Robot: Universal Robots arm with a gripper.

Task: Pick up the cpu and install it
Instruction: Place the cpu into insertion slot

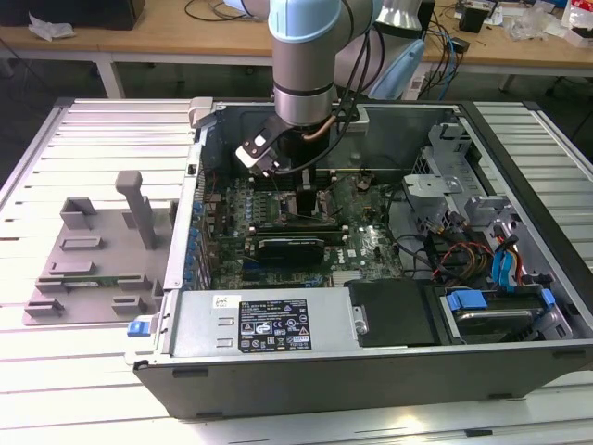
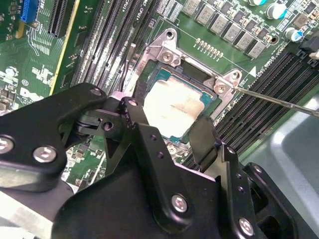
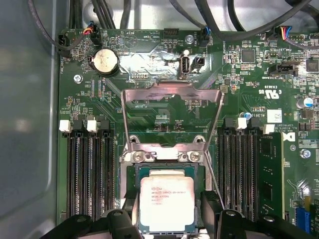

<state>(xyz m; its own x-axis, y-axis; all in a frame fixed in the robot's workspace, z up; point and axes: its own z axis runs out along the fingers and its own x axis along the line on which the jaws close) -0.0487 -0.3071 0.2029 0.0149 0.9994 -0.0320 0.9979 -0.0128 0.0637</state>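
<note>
- Straddles the cpu [image 2: 172,102] with parted jaws, one beside each edge.
- Hovers over it, flat in its socket [image 2: 195,74], load plate [image 3: 172,92] raised beyond.
- Holds the arm [image 1: 301,56] vertical, entering the open case [image 1: 371,389] from 12 o'clock, exterior view.

Cpu: near corner of the silver-grey square cpu with greenish rim [image 2: 174,99] sits behind the black gripper [image 2: 167,119] in the second wrist view.
Socket: near side of the silvery metal socket frame [image 3: 164,155] is covered by the gripper in the first wrist view.
Exterior view: the black gripper hides part of the socket frame.
Grip contact: cannot tell.
</note>
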